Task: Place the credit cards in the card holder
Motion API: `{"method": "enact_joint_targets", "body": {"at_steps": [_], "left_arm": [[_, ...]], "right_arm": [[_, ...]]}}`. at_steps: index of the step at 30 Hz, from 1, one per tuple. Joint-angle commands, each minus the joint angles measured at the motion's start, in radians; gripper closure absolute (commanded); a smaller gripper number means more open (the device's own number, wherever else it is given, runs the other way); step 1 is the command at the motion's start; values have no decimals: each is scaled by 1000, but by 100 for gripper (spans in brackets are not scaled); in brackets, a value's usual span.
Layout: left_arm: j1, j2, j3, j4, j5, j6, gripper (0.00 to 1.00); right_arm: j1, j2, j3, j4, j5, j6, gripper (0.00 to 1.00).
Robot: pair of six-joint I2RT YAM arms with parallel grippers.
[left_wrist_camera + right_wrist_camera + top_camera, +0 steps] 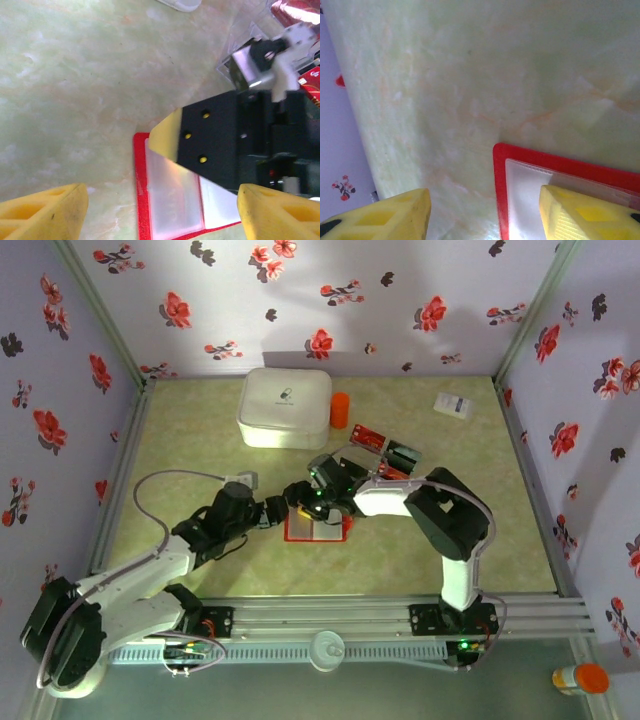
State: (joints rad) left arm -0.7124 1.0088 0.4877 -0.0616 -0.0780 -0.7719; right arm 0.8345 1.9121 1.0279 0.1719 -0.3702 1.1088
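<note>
The green tabletop (200,570) has a big white box (285,407) at 12 o'clock from its middle. The left jaws, by the 9 o'clock edge of the red card holder (318,530), and the right jaws, by its 12 o'clock edge, are both wide apart and hold nothing. The card holder lies open and flat in the middle, with the credit cards (385,450) near it at 1 o'clock.

The black left gripper (160,215) with yellow foam fingertips is pointing downward, its jaws standing wide apart. The matching right gripper (485,215) is facing it closely, jaws likewise gaping. The white-and-black left arm (140,580) is reaching inward, while the right arm (445,520) is bending sharply at its elbow.
</note>
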Motion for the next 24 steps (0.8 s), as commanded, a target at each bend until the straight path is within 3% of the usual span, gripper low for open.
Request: {"method": "enact_joint_targets", "body": {"at_steps": [1,16,24], "left_arm": [[10,-22,-21,-12,-16,2,21],[10,24,-37,17,-4,-18,18],[10,66,-32,31,8,-18,17]], "right_arm": [[10,4,0,43,-18,23,40],[-3,-82,-27,-24,7,-36,45],[-24,-94,-69,-7,1,-33,63]]}}
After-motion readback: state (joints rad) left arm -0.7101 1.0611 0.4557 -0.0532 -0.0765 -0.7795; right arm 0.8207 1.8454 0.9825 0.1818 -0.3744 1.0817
